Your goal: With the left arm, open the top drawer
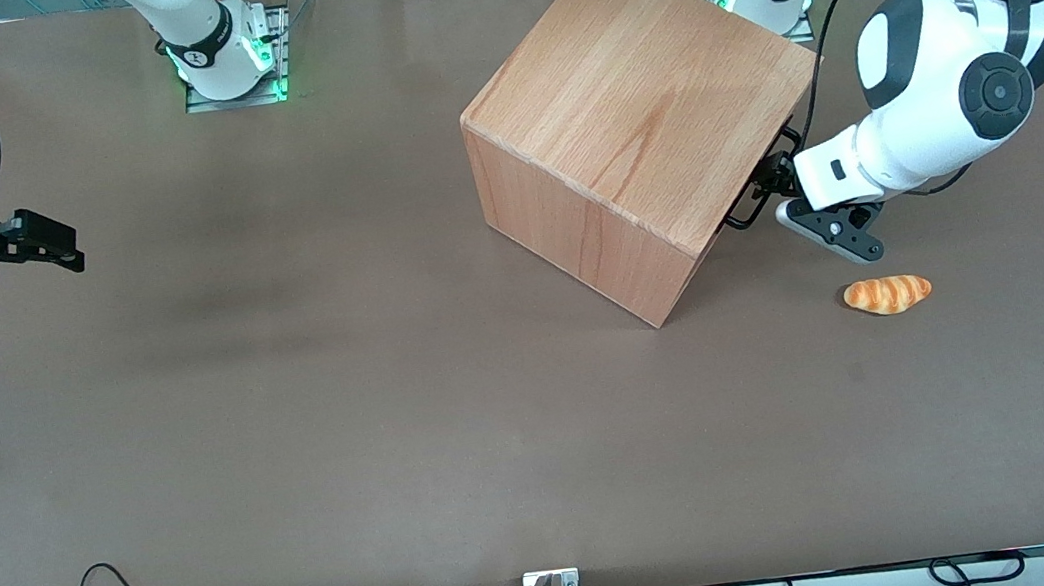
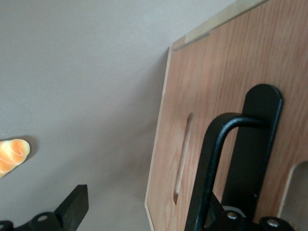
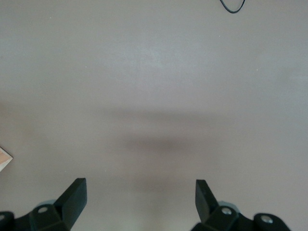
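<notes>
Gripper: fingers spread wide, one finger inside the handle loop, nothing clamped.
Top drawer: in cabinet, facing the left arm.
Bread roll: near gripper.

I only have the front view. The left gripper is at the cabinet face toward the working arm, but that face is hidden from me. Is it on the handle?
Observer: Yes. In the left wrist view, one finger of the gripper sits inside the handle, between the wire and the front panel of the top drawer.
Operator: And the other finger?
Observer: The other finger is outside the loop, well apart from the first, over the table. The gripper is open, not clamped on the wire.
Operator: Anything else on that panel?
Observer: A narrow slot is cut into it beside the handle.
</notes>
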Controlling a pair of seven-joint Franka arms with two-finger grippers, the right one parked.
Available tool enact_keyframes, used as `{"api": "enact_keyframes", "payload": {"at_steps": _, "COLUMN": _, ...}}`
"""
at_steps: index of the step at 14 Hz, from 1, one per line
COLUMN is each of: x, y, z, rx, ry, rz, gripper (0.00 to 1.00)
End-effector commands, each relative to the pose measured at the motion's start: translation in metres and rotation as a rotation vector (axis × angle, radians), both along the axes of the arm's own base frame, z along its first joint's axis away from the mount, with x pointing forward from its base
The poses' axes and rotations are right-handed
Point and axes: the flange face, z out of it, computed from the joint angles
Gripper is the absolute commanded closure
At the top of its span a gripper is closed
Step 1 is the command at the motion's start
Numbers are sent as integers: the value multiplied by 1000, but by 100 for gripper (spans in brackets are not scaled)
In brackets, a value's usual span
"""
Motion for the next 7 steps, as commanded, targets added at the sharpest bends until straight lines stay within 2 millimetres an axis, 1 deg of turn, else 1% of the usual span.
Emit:
{"api": "enact_keyframes", "payload": {"at_steps": 1, "x": 17, "y": 42, "z": -1, "rx": -10, "ry": -91, "rz": 64, "gripper": 0}}
{"api": "enact_keyframes", "payload": {"at_steps": 2, "x": 24, "y": 59, "z": 2, "rx": -4, "ry": -134, "rz": 98, "gripper": 0}}
{"api": "enact_keyframes", "payload": {"at_steps": 3, "x": 30, "y": 80, "z": -3, "rx": 9, "ry": -154, "rz": 138, "gripper": 0}}
{"api": "enact_keyframes", "payload": {"at_steps": 4, "x": 34, "y": 98, "z": -7, "rx": 20, "ry": -174, "rz": 171, "gripper": 0}}
{"api": "enact_keyframes", "payload": {"at_steps": 6, "x": 39, "y": 130, "z": -4, "rx": 41, "ry": -215, "rz": 224, "gripper": 0}}
{"api": "enact_keyframes", "payload": {"at_steps": 7, "x": 41, "y": 146, "z": 1, "rx": 50, "ry": -227, "rz": 251, "gripper": 0}}
